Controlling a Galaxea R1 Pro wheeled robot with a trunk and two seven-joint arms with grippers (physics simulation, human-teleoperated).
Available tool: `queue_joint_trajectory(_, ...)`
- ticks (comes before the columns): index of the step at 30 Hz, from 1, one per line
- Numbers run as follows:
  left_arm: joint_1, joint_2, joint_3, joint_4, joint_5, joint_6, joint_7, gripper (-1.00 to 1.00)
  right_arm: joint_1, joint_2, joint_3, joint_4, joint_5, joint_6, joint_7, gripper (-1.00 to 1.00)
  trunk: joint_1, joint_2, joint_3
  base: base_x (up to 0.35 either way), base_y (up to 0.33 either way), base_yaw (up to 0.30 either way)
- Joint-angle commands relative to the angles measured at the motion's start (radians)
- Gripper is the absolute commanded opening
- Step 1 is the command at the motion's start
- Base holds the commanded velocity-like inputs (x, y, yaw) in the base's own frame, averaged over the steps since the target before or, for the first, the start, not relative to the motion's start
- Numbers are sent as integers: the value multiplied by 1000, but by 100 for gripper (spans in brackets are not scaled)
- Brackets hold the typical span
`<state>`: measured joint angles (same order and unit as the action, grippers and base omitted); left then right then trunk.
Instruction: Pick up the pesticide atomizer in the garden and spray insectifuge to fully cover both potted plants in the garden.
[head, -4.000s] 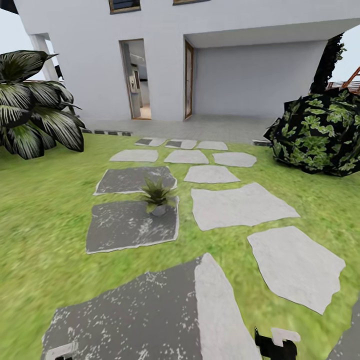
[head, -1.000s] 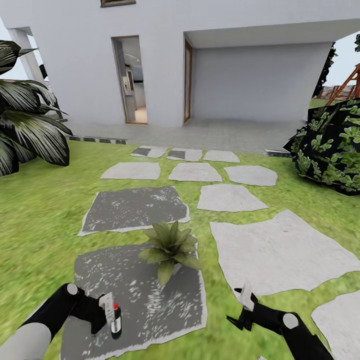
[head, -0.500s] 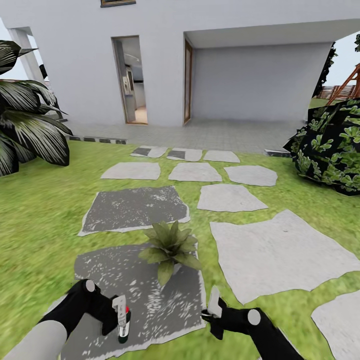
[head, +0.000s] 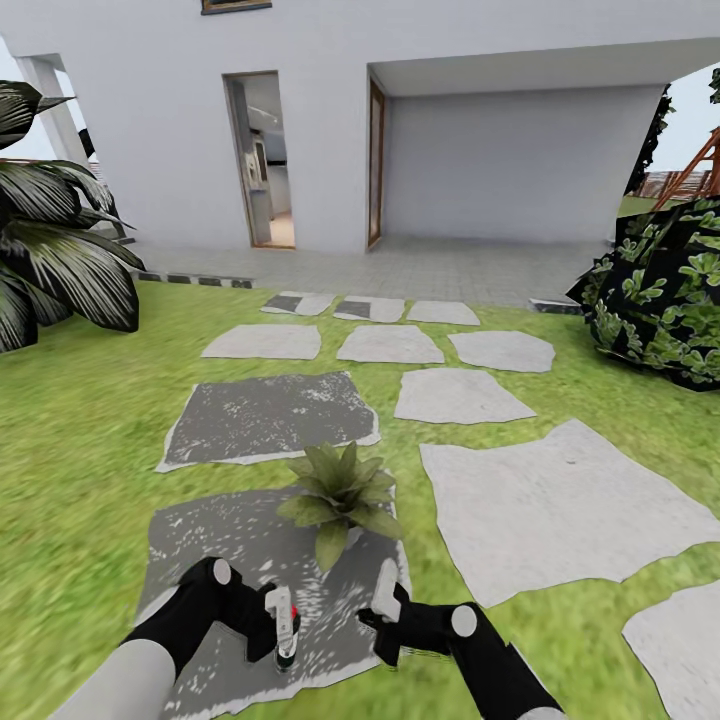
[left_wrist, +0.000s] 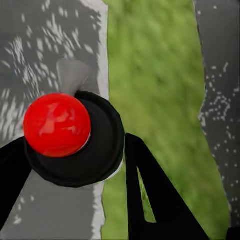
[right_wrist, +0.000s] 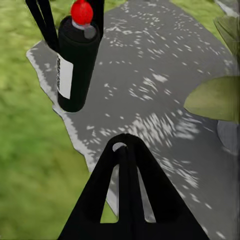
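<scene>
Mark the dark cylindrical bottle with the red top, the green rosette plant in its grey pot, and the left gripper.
Dark bottle with red top (right_wrist: 75, 65), right wrist view: on its black body.
Green rosette plant (head: 342, 492), head view: leaf centre.
Left gripper (head: 278, 628), head view: between fingertips.

Left arm: extended forward and low, forearm angled inward. Left gripper (head: 278, 625): fingers closed on the pesticide atomizer (head: 286, 628), held upright, red top up. Right arm: extended forward and low, angled inward toward the left gripper. Right gripper (head: 385, 600): fingers pressed together, nothing held, near the atomizer.
</scene>
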<state>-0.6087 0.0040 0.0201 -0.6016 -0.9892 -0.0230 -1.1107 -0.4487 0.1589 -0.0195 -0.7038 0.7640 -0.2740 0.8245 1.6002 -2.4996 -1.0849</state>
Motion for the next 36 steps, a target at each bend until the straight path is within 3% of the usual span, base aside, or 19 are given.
queue_joint_trajectory(1, 0, -6, -3, -2, -5, -3, 9, -100, -7, 2, -2, -1, 8, -4, 14, -100, 0, 0, -1, 0, 0, 0)
queue_joint_trajectory(7, 0, -21, -30, -3, -3, -8, 23, -100, -28, 4, -2, -10, 5, 62, 78, -100, 0, 0, -1, 0, 0, 0)
queue_joint_trajectory(15, 4, -39, -35, -1, -1, -57, 21, -100, -30, 4, -2, -19, 5, 68, 79, -100, 0, 0, -1, 0, 0, 0)
queue_joint_trajectory(22, 3, -61, -34, -1, 8, -53, 26, -100, -30, 15, -2, -77, 0, 75, 79, -100, 0, 0, -1, 0, 0, 0)
queue_joint_trajectory(31, -4, -87, -31, -6, 11, -49, 41, -100, -30, 16, -3, -80, 0, 76, 80, -100, 0, 0, -1, 0, 0, 0)
queue_joint_trajectory(36, -7, -88, -32, -6, 71, -48, 47, -100, -30, 16, -4, -80, 0, 75, 80, -100, 0, 0, -1, 0, 0, 0)
